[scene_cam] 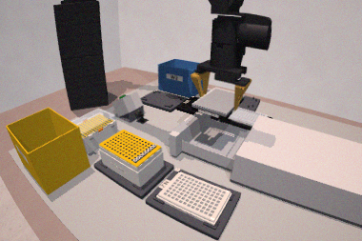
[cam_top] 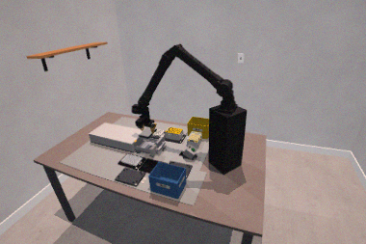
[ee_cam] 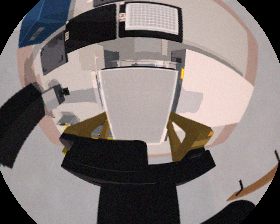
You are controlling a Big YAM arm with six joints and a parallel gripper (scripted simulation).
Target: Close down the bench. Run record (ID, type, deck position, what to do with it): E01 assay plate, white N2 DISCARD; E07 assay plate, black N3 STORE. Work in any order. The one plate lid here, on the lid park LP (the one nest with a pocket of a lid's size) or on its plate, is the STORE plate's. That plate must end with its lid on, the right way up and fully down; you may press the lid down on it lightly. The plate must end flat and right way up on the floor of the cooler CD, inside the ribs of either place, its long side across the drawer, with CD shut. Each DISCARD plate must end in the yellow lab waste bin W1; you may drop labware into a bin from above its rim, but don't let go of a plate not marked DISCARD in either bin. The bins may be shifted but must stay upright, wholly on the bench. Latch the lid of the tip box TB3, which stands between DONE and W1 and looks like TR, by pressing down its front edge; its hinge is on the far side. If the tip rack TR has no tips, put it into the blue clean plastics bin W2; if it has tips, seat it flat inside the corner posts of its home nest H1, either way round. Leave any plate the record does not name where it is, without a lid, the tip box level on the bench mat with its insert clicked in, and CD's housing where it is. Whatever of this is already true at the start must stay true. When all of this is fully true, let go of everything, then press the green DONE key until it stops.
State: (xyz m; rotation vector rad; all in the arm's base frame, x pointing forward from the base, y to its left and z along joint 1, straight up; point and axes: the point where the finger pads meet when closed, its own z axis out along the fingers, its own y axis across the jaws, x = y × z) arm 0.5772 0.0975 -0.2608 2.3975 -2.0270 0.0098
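Note:
My gripper (scene_cam: 220, 93) is shut on a plate with a pale grey lid (scene_cam: 216, 101), its lower rim dark. It holds the plate level, long side between the yellow fingers, just above the open drawer (scene_cam: 214, 140) of the cooler CD (scene_cam: 305, 159). In the wrist view the lidded plate (ee_cam: 138, 103) fills the middle, with the drawer's edges showing around it. A white assay plate (scene_cam: 197, 197) lies on a dark nest at the near front. Another white plate (scene_cam: 244, 117) lies on a nest behind the gripper and also shows in the wrist view (ee_cam: 151, 18).
The yellow bin stands at the left. The blue bin W1 (scene_cam: 178, 78) is at the back. A tip rack with yellow tips (scene_cam: 129, 151) sits on a nest. The tip box TB3 (scene_cam: 97, 128) and the DONE key (scene_cam: 126, 104) are near the black base column (scene_cam: 81, 50).

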